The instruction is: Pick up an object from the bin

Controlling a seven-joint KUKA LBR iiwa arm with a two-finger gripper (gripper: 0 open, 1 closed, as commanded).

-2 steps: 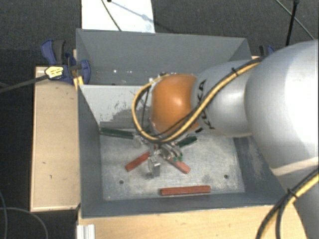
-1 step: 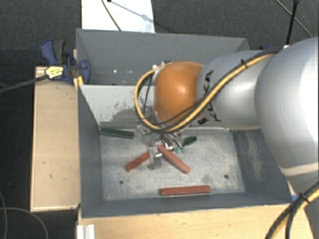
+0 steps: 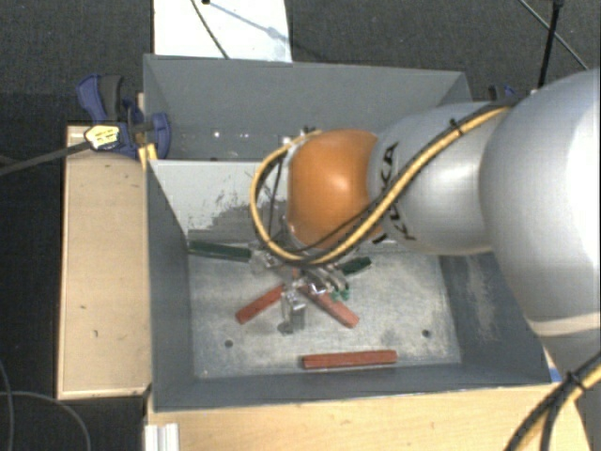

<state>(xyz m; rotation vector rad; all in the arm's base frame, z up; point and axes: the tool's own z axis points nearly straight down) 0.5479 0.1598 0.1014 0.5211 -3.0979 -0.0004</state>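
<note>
Gripper (image 3: pixel 292 316) sits low in the middle of the bin (image 3: pixel 178 205), between two red-brown sticks, left stick (image 3: pixel 258 306) and right stick (image 3: pixel 334 311); whether it is open or closed cannot be told. Red bar (image 3: pixel 347 359) lies by the front wall, green rod (image 3: pixel 218 249) at left, orange cover (image 3: pixel 329 191) overhead.

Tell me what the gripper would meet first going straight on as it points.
Probably the bin floor under the gripper, between the left reddish-brown stick and the right reddish-brown stick; depth is unclear.

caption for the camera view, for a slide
Gripper low in the grey bin among red-brown sticks, a flat red-brown bar apart near the front wall
</note>
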